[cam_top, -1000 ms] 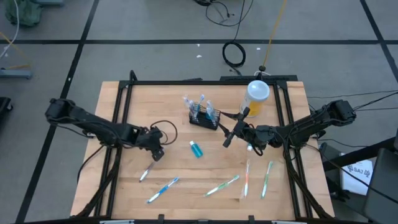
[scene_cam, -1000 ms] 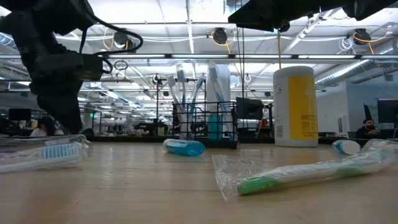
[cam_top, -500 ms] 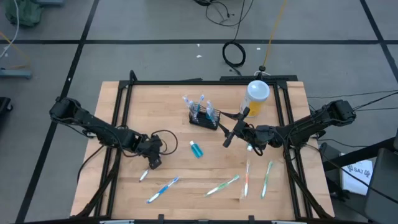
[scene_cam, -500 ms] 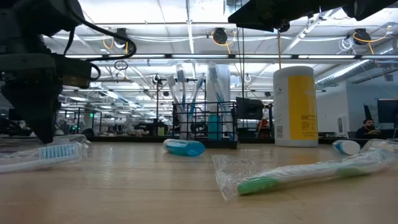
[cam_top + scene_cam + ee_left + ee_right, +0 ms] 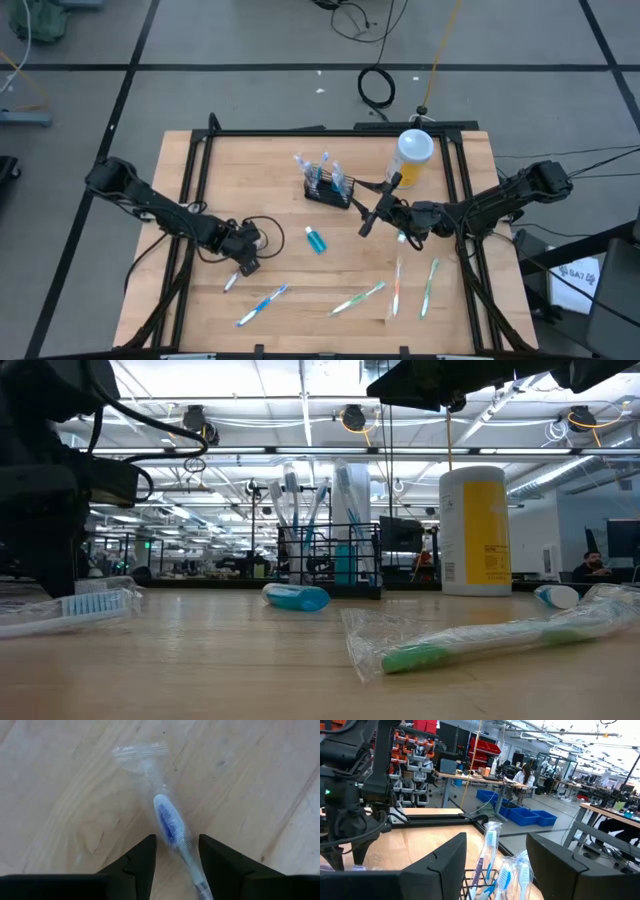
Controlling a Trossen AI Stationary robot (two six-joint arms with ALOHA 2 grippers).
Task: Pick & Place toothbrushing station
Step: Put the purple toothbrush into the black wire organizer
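The toothbrushing station, a black wire caddy point(image 5: 328, 188) holding several wrapped toothbrushes, stands on its base at the table's far middle; it also shows in the low view point(image 5: 330, 565). My right gripper point(image 5: 364, 224) is open and empty just right of the caddy and nearer the front, with the caddy's brushes point(image 5: 492, 870) ahead between its fingers. My left gripper point(image 5: 244, 266) is open low over a wrapped blue-bristled toothbrush point(image 5: 170, 822) lying flat at the near left. Its fingers stand on either side of the brush without touching it.
A tall yellow bottle with a white lid point(image 5: 414, 155) stands right of the caddy. A small teal tube point(image 5: 316, 240) lies at mid-table. Several wrapped toothbrushes point(image 5: 395, 285) lie along the near edge. A black frame point(image 5: 330, 131) rims the table.
My left gripper has moved toward the table's near edge and down, over the wrapped toothbrush at the near left.
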